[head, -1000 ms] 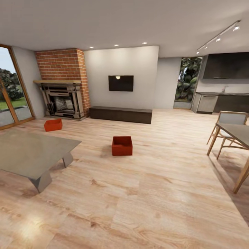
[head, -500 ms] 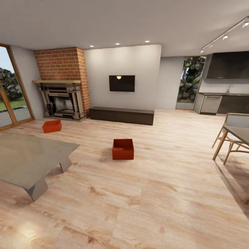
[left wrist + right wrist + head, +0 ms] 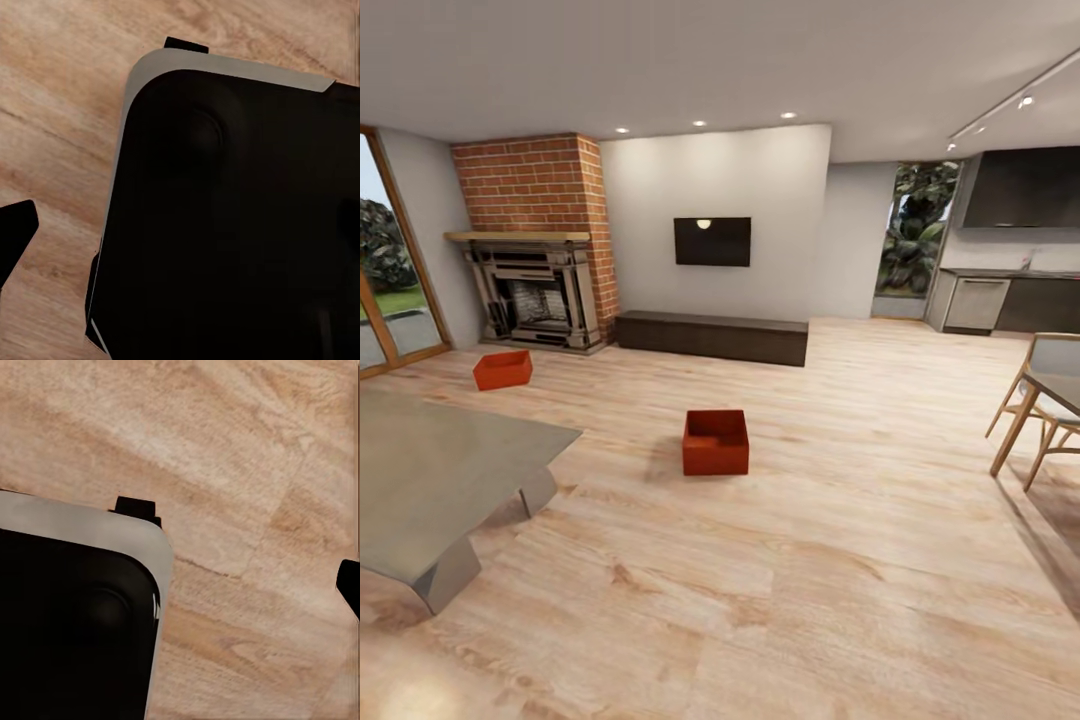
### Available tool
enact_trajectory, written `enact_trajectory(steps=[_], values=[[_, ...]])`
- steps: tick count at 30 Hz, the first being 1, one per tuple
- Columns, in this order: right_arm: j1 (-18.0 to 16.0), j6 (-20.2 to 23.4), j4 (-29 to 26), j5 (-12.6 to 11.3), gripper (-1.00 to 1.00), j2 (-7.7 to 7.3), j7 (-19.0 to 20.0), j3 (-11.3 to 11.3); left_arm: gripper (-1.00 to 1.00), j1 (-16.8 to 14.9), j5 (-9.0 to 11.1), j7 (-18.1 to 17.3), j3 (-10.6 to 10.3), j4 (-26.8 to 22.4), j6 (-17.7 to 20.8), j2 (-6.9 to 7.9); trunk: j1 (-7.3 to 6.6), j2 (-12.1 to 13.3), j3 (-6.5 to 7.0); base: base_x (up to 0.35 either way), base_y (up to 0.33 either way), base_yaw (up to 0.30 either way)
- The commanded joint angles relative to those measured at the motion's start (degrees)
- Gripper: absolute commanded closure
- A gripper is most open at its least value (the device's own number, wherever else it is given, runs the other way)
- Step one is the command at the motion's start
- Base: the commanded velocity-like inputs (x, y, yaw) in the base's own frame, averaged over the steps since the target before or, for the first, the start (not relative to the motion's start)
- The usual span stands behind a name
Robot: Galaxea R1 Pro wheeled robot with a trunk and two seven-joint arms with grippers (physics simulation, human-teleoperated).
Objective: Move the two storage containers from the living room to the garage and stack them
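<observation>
Two orange-red storage containers sit on the light wood floor of the living room, seen in the head view. The nearer container (image 3: 715, 442) stands mid-floor in front of the long dark low cabinet (image 3: 710, 336). The farther container (image 3: 502, 369) lies left, close to the red brick fireplace (image 3: 535, 250). Both are upright and empty of anything I can see. In the left wrist view a dark fingertip (image 3: 15, 232) shows at the picture's edge over wood floor; in the right wrist view a fingertip (image 3: 351, 585) likewise. Both sit far off centre, nothing held.
A grey low table (image 3: 430, 470) juts in at the near left. A wooden chair and dining table (image 3: 1045, 400) stand at the right. A black TV (image 3: 712, 241) hangs on the back wall. Kitchen counters (image 3: 1000, 300) lie far right. The robot's dark base (image 3: 240, 225) shows under both wrists.
The whole head view has shifted: the camera has moved forward toward the nearer container, which now appears slightly larger and lower. The table slid left and the chairs right in the picture.
</observation>
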Motion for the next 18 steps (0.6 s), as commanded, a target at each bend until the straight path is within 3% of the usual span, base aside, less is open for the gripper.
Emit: enact_trajectory(steps=[1,18], values=[[-0.05,-0.27,0.14,-0.47,-1.00,0.03,-0.01,0.48,-1.00,0.01,0.28,0.05,0.02,-0.07,-0.02,0.00,0.03,-0.02,-0.05,0.325,0.000,0.000],[-0.05,-0.19,0.14,-0.51,-1.00,0.04,-0.01,0.49,-1.00,0.01,0.28,0.05,0.03,-0.07,0.02,0.08,0.03,-0.02,-0.05,0.325,0.000,0.000]])
